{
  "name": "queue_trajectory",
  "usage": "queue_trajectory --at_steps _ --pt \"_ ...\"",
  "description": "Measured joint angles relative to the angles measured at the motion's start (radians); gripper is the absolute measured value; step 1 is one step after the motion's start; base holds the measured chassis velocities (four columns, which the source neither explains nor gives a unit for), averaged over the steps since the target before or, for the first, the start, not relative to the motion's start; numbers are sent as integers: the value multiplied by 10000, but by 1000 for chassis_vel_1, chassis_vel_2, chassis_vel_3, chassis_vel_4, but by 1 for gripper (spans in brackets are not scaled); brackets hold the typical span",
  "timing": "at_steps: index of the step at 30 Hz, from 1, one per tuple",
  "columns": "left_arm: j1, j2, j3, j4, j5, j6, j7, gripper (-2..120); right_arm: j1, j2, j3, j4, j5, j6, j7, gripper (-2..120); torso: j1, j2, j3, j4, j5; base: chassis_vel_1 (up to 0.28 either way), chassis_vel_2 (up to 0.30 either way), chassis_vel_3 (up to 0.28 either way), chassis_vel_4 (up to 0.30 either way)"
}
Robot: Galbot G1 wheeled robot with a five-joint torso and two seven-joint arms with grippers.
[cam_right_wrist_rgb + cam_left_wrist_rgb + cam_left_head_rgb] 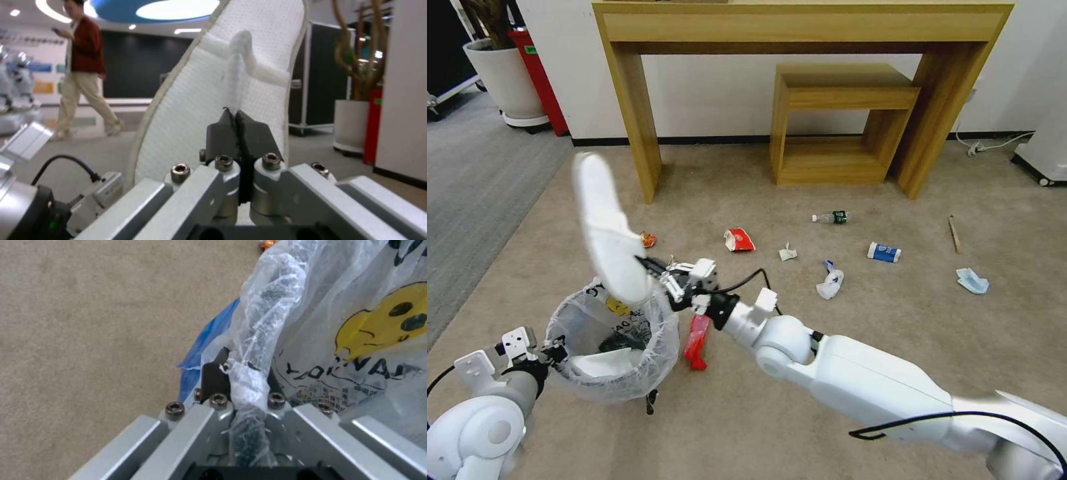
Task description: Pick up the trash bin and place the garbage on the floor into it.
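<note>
The trash bin (610, 347), with a crinkly white bag, hangs just above the floor (894, 320) at the lower left. My left gripper (554, 350) is shut on its rim; in the left wrist view the fingers (216, 376) pinch the bagged rim (253, 350). My right gripper (650, 267) is shut on a white slipper (604, 227), held upright over the bin's far rim. The right wrist view shows the fingertips (222, 128) clamped on the slipper's strap (238, 66). Another white slipper (600, 365) lies inside the bin. A red plastic bag (697, 340) lies beside it.
Scattered on the carpet are a red wrapper (738, 239), crumpled paper (788, 253), a bottle (832, 217), a carton (884, 252), a white wad (830, 281), a mask (972, 281) and a stick (954, 233). A wooden console table (800, 27) and small shelf (840, 120) stand behind.
</note>
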Motion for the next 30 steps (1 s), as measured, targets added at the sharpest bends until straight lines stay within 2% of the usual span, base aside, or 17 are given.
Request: queue_trajectory --at_steps 11,24,30 --pt "23 -124 85 -191 14 19 2 1 497 365 -475 -887 -825 234 -498 0 0 0 0 -2 1 0 0 0 0" --pt "78 -151 84 -306 12 12 37 1 105 1578 -753 -2747 -2216 1040 -826 0 0 0 -1 0 1 0 0 0 0" --pt "86 -216 90 -341 12 -6 54 1 142 1887 -825 -3324 -2519 1221 -907 0 1 0 -1 -1 1 0 0 0 0"
